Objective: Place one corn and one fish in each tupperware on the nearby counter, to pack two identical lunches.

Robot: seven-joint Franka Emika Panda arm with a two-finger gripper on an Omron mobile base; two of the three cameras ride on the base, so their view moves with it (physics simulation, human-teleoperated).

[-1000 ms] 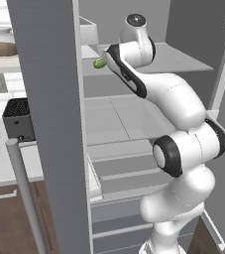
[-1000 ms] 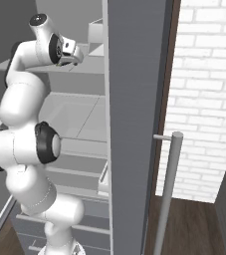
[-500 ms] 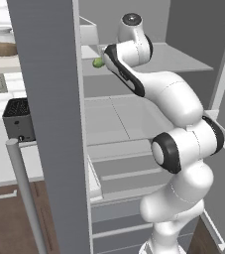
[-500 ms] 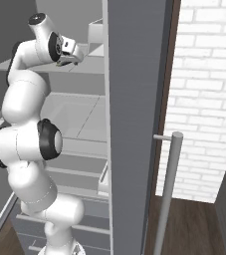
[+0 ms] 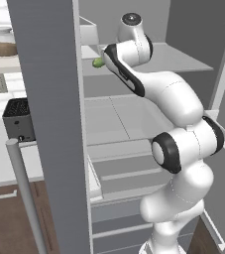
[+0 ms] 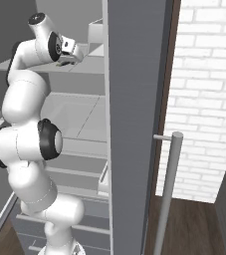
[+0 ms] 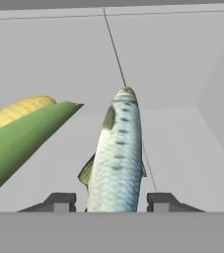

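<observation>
Silvery fish (image 7: 116, 158) between gripper (image 7: 111, 201) tips, on fridge shelf (image 7: 192, 148).
Clamped or apart: cannot tell; corn (image 7: 22, 136) cut off at left edge.

Arm (image 5: 183, 149): glossy white rounded shell segments, black bands at the joints, round dark cap with a grey centre on the top joint. Wrist carries a small white block with a dark round face. Gripper (image 7: 111, 201): two small dark grey finger tips (image 7: 59, 201), blocky, flat-topped. No cables or markings visible.
</observation>
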